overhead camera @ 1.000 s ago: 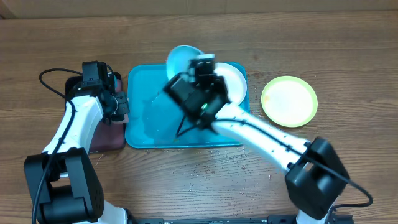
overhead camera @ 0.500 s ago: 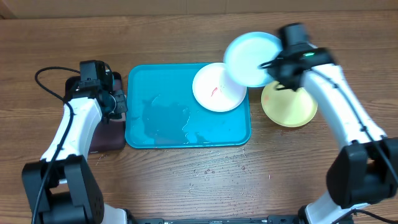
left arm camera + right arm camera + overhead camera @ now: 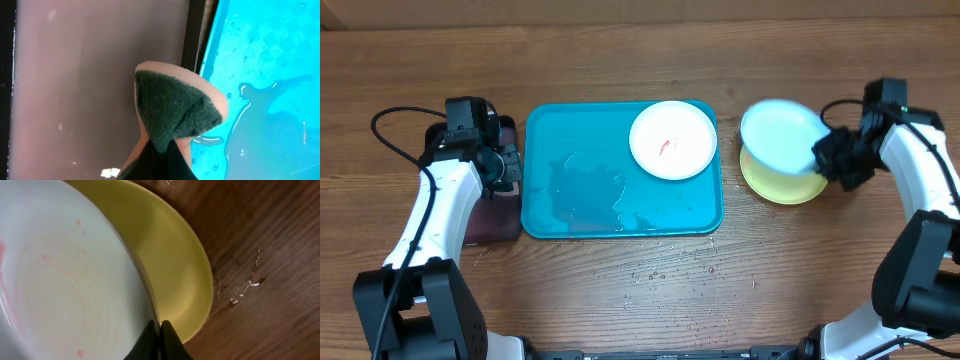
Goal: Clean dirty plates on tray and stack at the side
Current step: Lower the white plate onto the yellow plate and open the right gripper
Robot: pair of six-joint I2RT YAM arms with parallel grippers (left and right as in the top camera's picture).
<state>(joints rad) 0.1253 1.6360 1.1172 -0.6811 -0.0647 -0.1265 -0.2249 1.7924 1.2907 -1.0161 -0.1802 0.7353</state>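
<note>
1. Overhead: yellow plate (image 3: pixel 777 190) largely hidden under blue plate (image 3: pixel 778 135).
2. Right wrist: blue plate cut off left and below.
3. Left wrist: sponge (image 3: pixel 172 107) base hidden within left claw (image 3: pixel 161 150) at lower edge.

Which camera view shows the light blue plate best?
The overhead view: it shows nearly the whole light blue plate, held by the right gripper above the yellow-green plate. The right wrist view shows only part of its inside, with faint pink marks, and the gripped rim. The left wrist view does not show it.

Green-faced sponge (image 3: pixel 175 107), pinkish black-rimmed tray (image 3: pixel 95 65)
</note>
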